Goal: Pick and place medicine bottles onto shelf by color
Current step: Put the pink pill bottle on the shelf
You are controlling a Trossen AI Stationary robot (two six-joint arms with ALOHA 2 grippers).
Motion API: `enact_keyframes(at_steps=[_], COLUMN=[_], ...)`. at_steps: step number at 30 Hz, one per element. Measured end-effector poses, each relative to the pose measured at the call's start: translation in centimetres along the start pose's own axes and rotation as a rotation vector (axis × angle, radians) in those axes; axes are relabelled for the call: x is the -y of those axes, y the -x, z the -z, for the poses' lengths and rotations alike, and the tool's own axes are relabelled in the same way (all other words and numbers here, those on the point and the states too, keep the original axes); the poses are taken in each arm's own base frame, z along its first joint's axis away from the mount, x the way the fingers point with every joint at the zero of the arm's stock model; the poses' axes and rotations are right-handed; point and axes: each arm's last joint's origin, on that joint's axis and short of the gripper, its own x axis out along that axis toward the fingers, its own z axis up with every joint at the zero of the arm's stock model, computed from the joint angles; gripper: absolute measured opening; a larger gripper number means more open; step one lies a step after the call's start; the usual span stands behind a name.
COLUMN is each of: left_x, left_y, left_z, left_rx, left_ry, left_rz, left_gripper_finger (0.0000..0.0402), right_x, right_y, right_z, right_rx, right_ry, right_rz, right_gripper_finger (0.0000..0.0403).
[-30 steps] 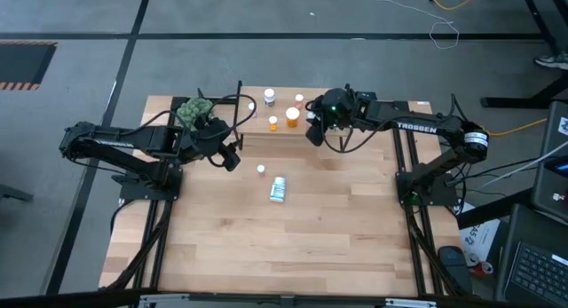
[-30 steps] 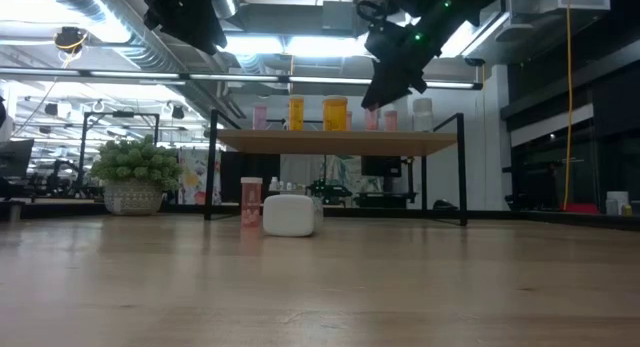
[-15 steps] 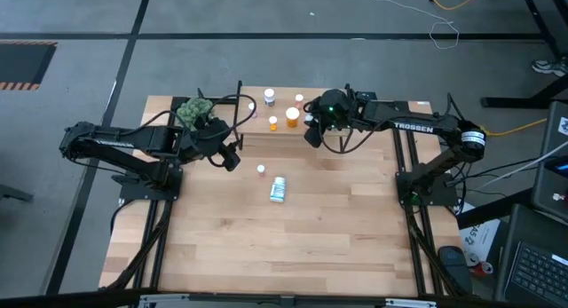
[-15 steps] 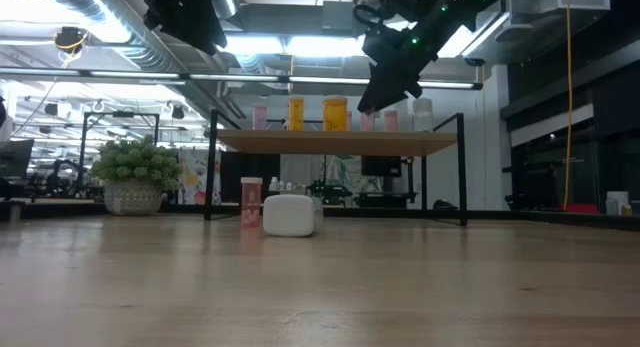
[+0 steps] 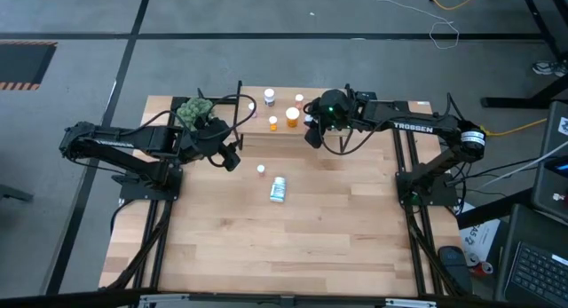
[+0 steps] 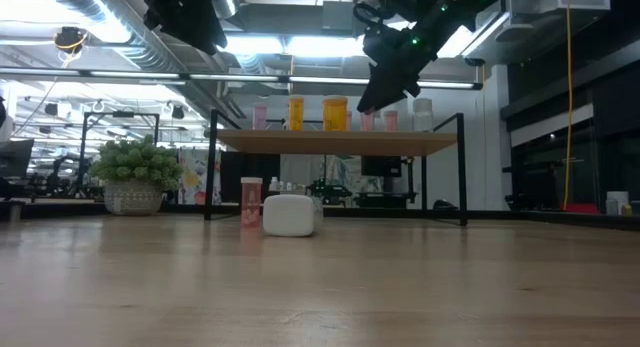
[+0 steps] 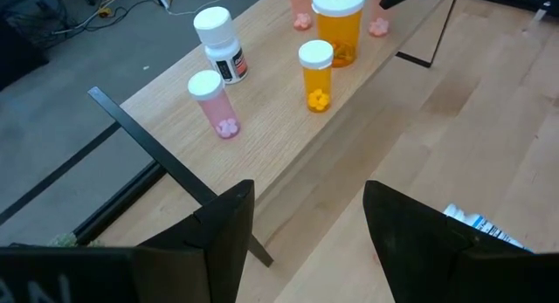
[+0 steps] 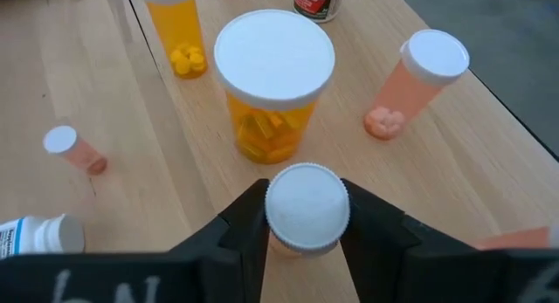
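Observation:
The shelf stands at the table's far middle and carries several bottles. These include a large orange bottle, a small orange one, a pink one and a white one. My right gripper is over the shelf, shut on a pink bottle with a white cap. My left gripper is open and empty, near the shelf's left end. A small pink bottle stands on the table. A white bottle lies on its side near it. My right gripper pinches the pink bottle just below its white cap, one finger on each side. The fingers come from above, slanting down. The bottle stays upright beside the large orange bottle. I cannot tell whether its base touches the shelf board.
A green plant ball in a basket sits at the table's far left, beside the shelf's black frame. Bare tabletop spreads toward the near edge.
My right gripper has edged a little toward the table's left edge over the shelf, carrying the pink bottle, and has then kept still.

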Motion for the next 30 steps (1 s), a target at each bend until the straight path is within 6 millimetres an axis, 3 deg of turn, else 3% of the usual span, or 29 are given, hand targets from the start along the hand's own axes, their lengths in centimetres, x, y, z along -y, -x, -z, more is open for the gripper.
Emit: enact_keyframes(at_steps=[9,13,23,30], left_x=[0.0,0.0,0.0,0.0], left_y=[0.0,0.0,0.0,0.0], left_z=[0.0,0.0,0.0,0.0], left_rx=[0.000,0.000,0.000,0.000], left_ry=[0.000,0.000,0.000,0.000], left_rz=[0.000,0.000,0.000,0.000], left_gripper_finger=[0.0212,0.0212,0.0212,0.0212], right_x=[0.0,0.0,0.3,0.6], right_y=[0.0,0.5,3.6,7.1], right_z=[0.0,-1.1,-4.2,-7.0], right_rx=[0.002,0.032,0.010,0.035], right_ry=[0.001,-0.001,-0.003,-0.057], right_rz=[0.000,-0.001,0.000,-0.002], right_gripper_finger=[0.0219,0.0247,0.0254,0.0255])
